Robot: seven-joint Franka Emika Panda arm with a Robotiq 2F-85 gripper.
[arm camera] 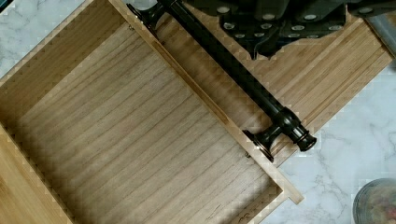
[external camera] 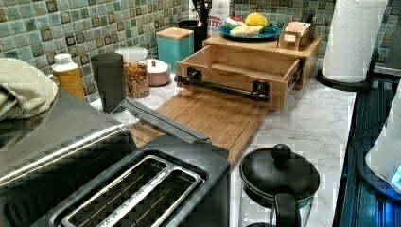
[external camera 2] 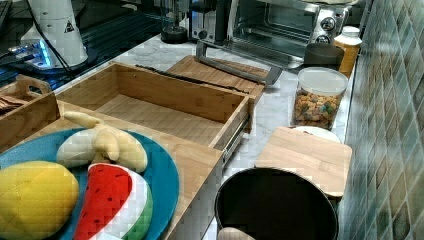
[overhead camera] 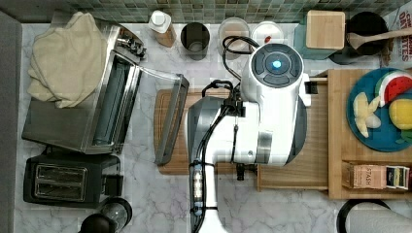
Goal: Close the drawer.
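the drawer stands pulled out of the wooden stand, its tray bare, its black bar handle facing open space over the cutting board. in the left view, bare marble worktop runs along the drawer's right; the oven door lies lowered across the board's near end. a cereal jar and a lidded dish crowd the left view's left flank. in the wrist view the gripper sits well above the handle.

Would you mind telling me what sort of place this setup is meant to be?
Most likely a kitchen counter: a toaster, a toaster oven, and an open wooden drawer against a tiled backsplash.
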